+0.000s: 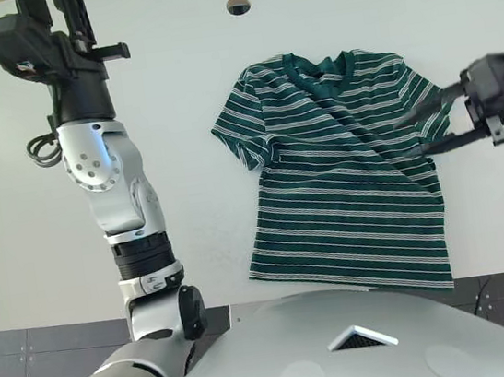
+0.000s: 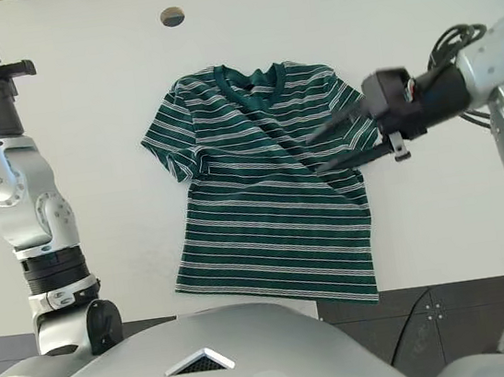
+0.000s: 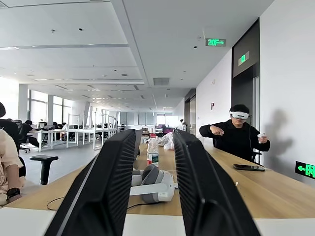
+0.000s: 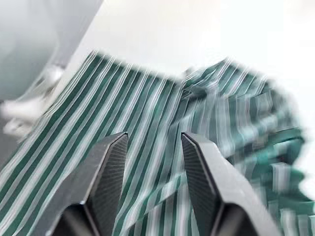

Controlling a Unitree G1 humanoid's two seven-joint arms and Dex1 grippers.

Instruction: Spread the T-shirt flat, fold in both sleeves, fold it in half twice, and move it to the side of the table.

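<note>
A green T-shirt with white stripes (image 1: 340, 186) lies face up on the white table (image 1: 174, 87), its collar toward the far edge and its hem at the near edge. The sleeve on my left (image 1: 238, 139) sticks out, slightly rumpled; the other sleeve sticks out to the right. My right gripper (image 1: 412, 137) is open, hovering just over that sleeve with the striped cloth (image 4: 147, 113) under its fingers (image 4: 110, 172). Nothing is between them. My left gripper (image 3: 155, 135) is raised high over the table's left side, open, pointing out at the room.
A round cable hole (image 1: 238, 5) sits in the table beyond the collar. A coiled cable (image 1: 42, 149) hangs from my left arm. The table's near edge (image 1: 65, 323) runs just under the shirt's hem. Bare white tabletop lies on both sides of the shirt.
</note>
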